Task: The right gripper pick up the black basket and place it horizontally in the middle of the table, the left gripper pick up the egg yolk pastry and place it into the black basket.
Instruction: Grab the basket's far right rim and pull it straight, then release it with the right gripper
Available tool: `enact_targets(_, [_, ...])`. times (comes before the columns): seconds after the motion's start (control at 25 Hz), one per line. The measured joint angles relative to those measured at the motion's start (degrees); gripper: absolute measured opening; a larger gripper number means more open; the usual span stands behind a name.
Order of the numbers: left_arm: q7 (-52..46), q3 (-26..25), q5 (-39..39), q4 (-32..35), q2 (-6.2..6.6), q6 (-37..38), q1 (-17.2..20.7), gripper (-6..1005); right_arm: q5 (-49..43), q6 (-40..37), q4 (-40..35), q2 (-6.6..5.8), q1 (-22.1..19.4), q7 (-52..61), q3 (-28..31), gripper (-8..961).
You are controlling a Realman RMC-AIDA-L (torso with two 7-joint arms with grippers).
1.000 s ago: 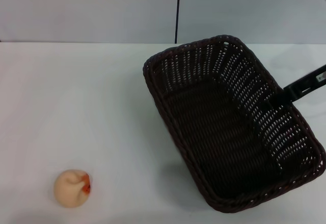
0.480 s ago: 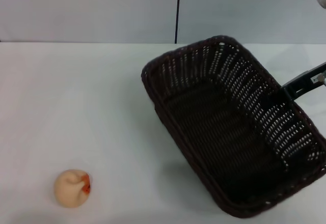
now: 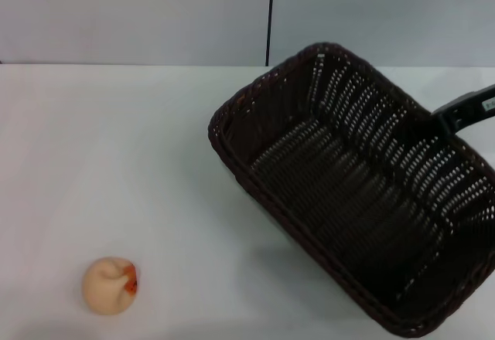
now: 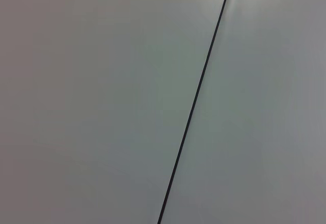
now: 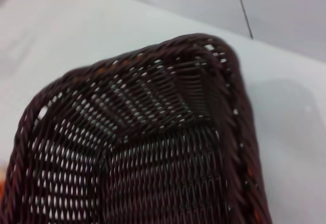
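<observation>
- Black angular right gripper [image 3: 452,117] was clamped on the long rim of the dark woven wicker basket [image 3: 348,193], which was tilted.
- Round cream egg yolk pastry [image 3: 109,284] sat on the white table [image 3: 116,162], well apart.

Even, soft light falls on the worktop [image 3: 116,162]; the basket [image 3: 348,201] casts a faint shadow beneath. Its weave looks slightly blurred close up [image 5: 153,147].

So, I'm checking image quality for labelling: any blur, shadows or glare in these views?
Head view: the large dark woven wicker basket looks slightly smeared and casts a soft shadow on the white table; the small cream dough ball is sharp. Right wrist view: the basket rim is soft, out of focus. Left wrist view: only evenly lit grey wall panels, no glare.
</observation>
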Motion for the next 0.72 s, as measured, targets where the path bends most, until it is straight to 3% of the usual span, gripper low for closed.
enact_targets(0.12, [-0.1,0.0,0.0,0.0,0.00,0.0,0.0,390,2.6,-1.3,-1.5,-0.63,-0.7,-0.1,0.3,163])
enact_targets(0.48, [-0.3,0.0,0.0,0.0,0.08,0.0,-0.3,390,13.0,-7.9,-9.9,-4.82,-0.7,-0.3,1.2,146])
enact_targets(0.72, [-0.3,0.0,0.0,0.0,0.03,0.0,-0.3,389,13.4,-10.1,-12.5,-5.49,3.2,-2.9,0.6,145])
